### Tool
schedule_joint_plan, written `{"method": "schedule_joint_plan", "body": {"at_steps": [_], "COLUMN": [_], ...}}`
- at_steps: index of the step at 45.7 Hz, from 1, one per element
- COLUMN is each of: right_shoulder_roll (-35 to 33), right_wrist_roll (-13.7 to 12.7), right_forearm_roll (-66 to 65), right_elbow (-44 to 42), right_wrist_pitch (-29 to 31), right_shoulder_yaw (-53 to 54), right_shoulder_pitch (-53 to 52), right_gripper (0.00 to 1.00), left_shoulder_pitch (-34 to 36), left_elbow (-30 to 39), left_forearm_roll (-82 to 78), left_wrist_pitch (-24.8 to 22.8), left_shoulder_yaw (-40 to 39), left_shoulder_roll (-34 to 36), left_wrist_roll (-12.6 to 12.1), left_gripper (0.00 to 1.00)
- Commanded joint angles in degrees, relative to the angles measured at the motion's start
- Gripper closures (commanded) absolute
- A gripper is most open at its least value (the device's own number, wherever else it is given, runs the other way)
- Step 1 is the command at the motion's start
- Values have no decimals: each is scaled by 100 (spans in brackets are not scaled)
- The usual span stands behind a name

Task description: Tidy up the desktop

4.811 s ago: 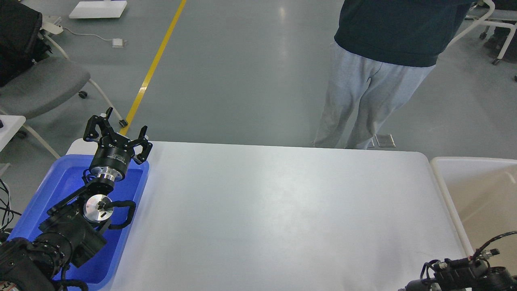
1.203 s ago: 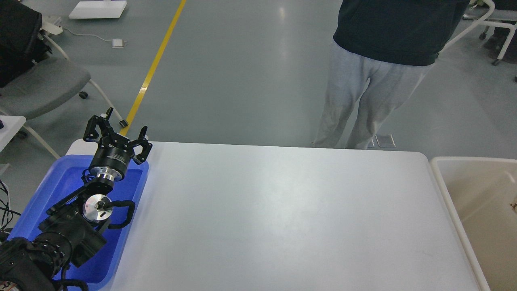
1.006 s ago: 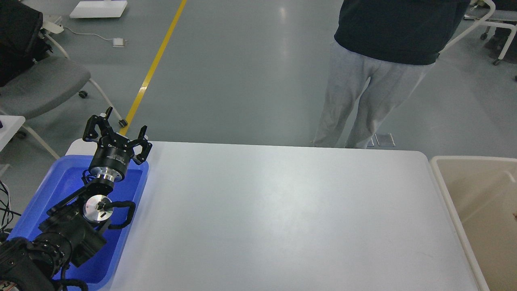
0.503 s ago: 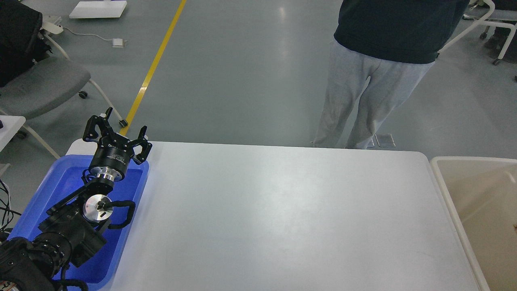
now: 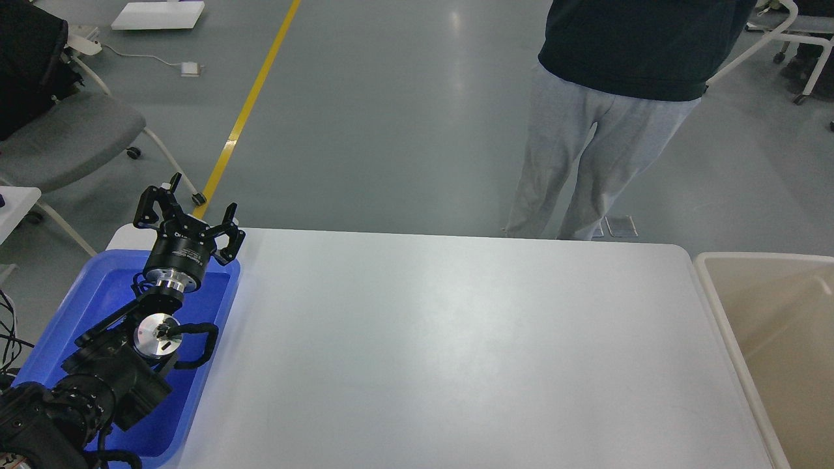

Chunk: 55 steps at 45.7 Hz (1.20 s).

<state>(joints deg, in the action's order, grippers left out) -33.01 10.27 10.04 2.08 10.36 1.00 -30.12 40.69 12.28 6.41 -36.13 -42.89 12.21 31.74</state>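
Observation:
The desktop (image 5: pixel 456 345) is a wide white tabletop with rounded corners, and I see no loose object on it. My left gripper (image 5: pixel 187 212) is open and empty, held above the far end of the blue tray (image 5: pixel 98 293) at the table's left edge. My left arm lies over the tray and hides part of its floor. My right gripper is out of view.
A beige bin (image 5: pixel 769 326) stands off the table's right edge. A person in grey trousers (image 5: pixel 586 163) stands just behind the table's far edge. A grey chair (image 5: pixel 65 137) is on the floor at the far left, next to a yellow floor line (image 5: pixel 247 111).
My right arm, seen at the bottom right corner 4.8 s ago, has left the view. My left arm and gripper have not moved.

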Motion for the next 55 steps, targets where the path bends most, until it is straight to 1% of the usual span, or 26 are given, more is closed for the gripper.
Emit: {"method": "schedule_joint_plan", "body": {"at_steps": [1, 3, 4, 11, 33, 36, 38, 42, 46, 50, 55], "right_shoulder_roll": [330, 339, 339, 339, 312, 312, 304, 242, 58, -48, -522], "right_wrist_roll": [18, 18, 10, 10, 10, 1, 1, 10, 18, 18, 27], "right_forearm_roll": [-28, -28, -28, -19, -37, -37, -37, 59, 68, 60, 60], "right_elbow": [-621, -638, -638, -638, -630, -603, -577, -595, -577, -236, 1090], "right_wrist_pitch": [-69, -69, -69, -60, 45, 63, 176, 633, 932, 1064, 1012], "right_shoulder_yaw": [-38, 14, 15, 15, -82, -82, 14, 67, 479, 1050, 1578], "right_shoulder_pitch": [-37, -46, -55, -64, -415, -608, -757, -907, -1100, -1329, -1356], "right_gripper": [10, 4, 2, 0, 0, 0, 0, 0, 0, 0, 0], "left_shoulder_pitch": [0, 0, 0, 0, 0, 0, 0, 0, 0, 0, 0], "left_elbow": [3, -6, -6, 3, 3, 3, 3, 3, 3, 3, 3], "left_forearm_roll": [0, 0, 0, 0, 0, 0, 0, 0, 0, 0, 0], "left_wrist_pitch": [1, 1, 1, 1, 1, 1, 1, 1, 1, 1, 1], "left_shoulder_yaw": [8, 0, 0, 0, 0, 0, 0, 8, 0, 0, 0], "left_shoulder_roll": [0, 0, 0, 0, 0, 0, 0, 0, -8, 0, 0], "left_wrist_roll": [-1, -1, -1, -1, -1, -1, -1, -1, -1, 8, 8], "left_gripper": [0, 0, 0, 0, 0, 0, 0, 0, 0, 0, 0]}}
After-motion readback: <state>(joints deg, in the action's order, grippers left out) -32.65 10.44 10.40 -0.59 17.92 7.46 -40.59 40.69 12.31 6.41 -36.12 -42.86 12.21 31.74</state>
